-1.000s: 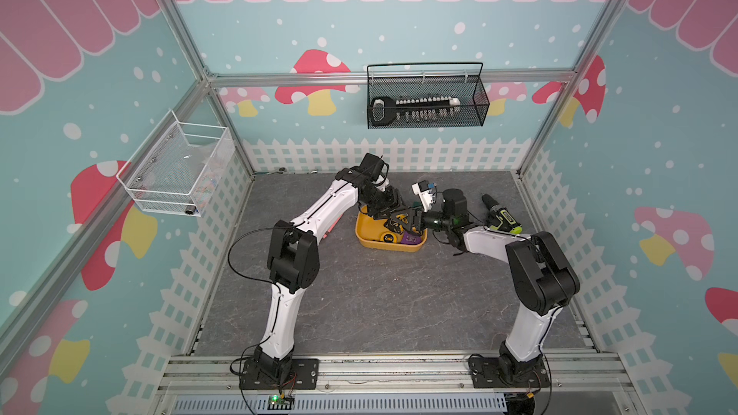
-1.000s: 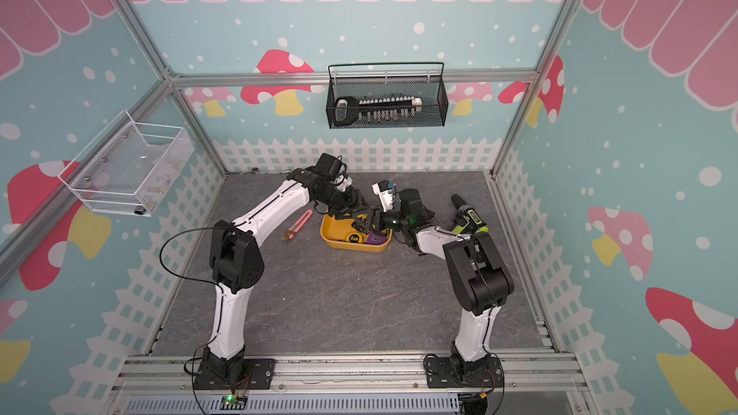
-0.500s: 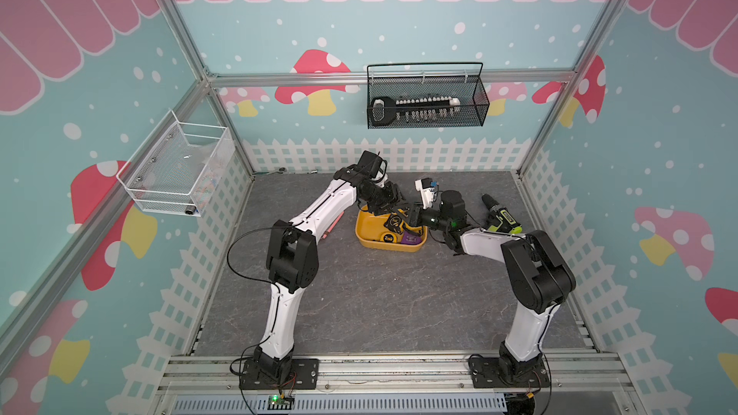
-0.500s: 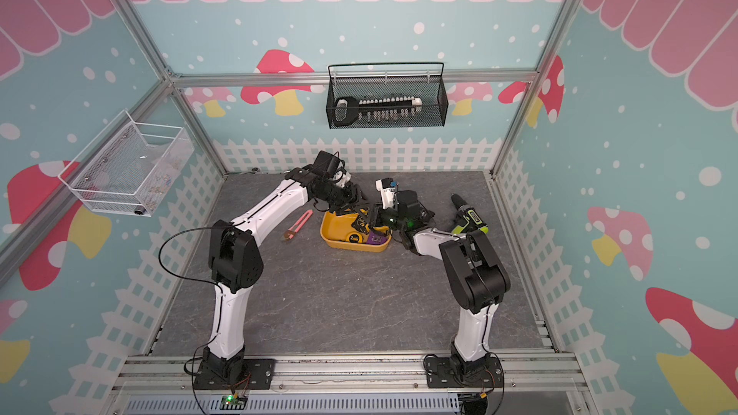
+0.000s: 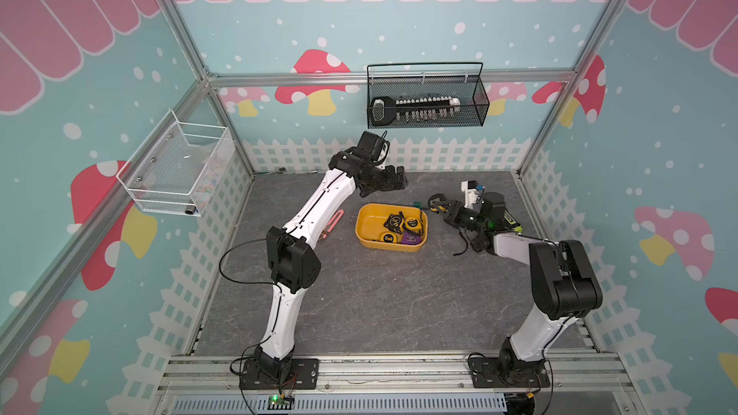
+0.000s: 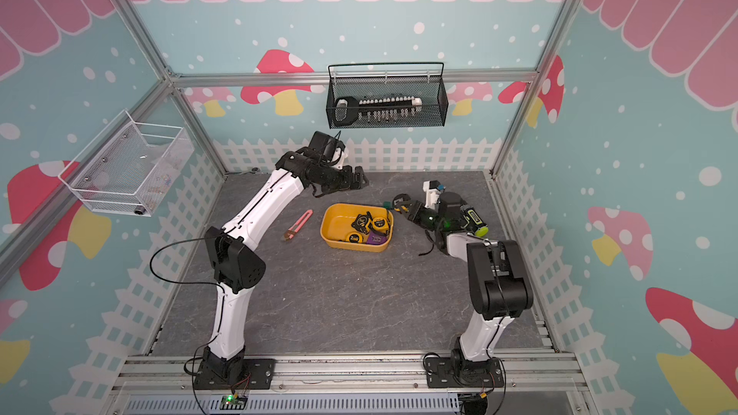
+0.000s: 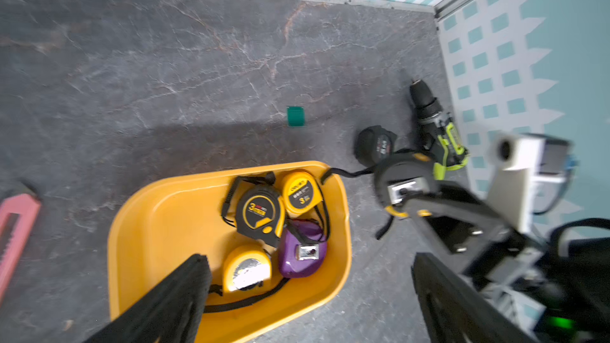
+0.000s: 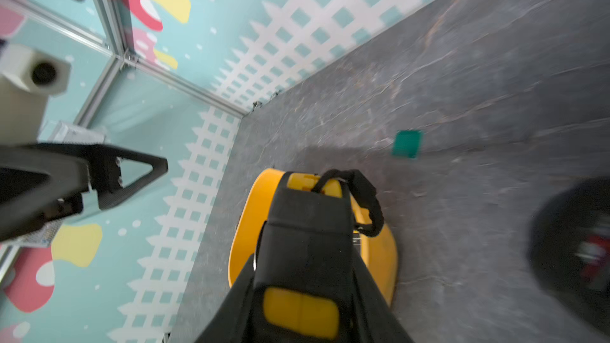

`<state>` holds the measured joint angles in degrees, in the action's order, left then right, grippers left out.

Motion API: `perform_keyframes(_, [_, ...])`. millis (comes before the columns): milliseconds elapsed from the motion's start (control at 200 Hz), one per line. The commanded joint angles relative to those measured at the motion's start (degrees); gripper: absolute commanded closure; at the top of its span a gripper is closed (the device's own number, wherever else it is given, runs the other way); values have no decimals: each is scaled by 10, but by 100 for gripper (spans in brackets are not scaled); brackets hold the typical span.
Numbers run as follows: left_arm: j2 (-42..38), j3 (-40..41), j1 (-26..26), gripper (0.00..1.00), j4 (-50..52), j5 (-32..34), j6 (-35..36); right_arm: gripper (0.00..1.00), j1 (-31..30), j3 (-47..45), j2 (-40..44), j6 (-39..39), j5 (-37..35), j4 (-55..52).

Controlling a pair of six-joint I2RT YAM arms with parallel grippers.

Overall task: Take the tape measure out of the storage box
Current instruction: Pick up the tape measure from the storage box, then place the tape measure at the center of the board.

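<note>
Tape measure [image 8: 307, 226]: black-and-yellow case, out of the box and held at the box's 2 o'clock.
Floor [image 5: 379, 305]: grey stone-look mat; I read every clock bearing from the box, with 12 at the back fence.
Storage box [image 5: 383, 247]: mustard tub, mid-floor, with four other measures [image 7: 260, 212] bunched at its 3 o'clock end.
Drill [image 7: 432, 120]: lying at 3 o'clock, beyond my right arm.
Left claw [image 5: 399, 182]: spread wide and empty, hanging over the box's 12 o'clock edge.
Right claw [image 6: 404, 206]: narrowed onto the tape measure, one jaw on each flat face, yellow lock button showing between them.
Knife [image 6: 297, 225]: pink, on the floor at 9 o'clock, well apart.
Strap [image 8: 366, 199]: black loop at the case's top, hanging loose towards the box corner.
Handling, my judgement: a rigid shell, dense for its size and not fragile, but the smooth faces could slide under a light pinch.
Hold, my judgement: squarely across the flat faces near the middle, never by the strap, which may snag the rim.
</note>
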<state>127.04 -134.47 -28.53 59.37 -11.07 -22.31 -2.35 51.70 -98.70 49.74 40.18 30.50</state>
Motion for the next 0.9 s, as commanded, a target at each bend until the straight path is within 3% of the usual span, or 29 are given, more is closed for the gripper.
perform_keyframes(0, [60, -5, -31, 1, 70, 100, 90, 80, 8, 46, 25, -59, 60, -144])
perform_keyframes(95, [92, -19, -43, 1, 83, 109, 103, 79, 12, 69, 0, -100, 85, -239])
perform_keyframes(395, [160, -74, -56, 1, 85, 142, 133, 77, 12, -4, -39, -100, 63, -249])
perform_keyframes(625, [194, -100, -58, 1, 90, 138, 131, 74, 11, -10, -81, -81, 43, -239])
perform_keyframes(685, [201, -105, -58, 1, 90, 132, 128, 68, 11, -1, -91, -80, 49, -244])
perform_keyframes(771, [208, -108, -58, 1, 91, 128, 125, 43, 11, 12, -88, -93, 44, -277])
perform_keyframes(891, [216, -110, -59, 1, 90, 125, 127, 27, 12, 47, -40, -153, -6, -391])
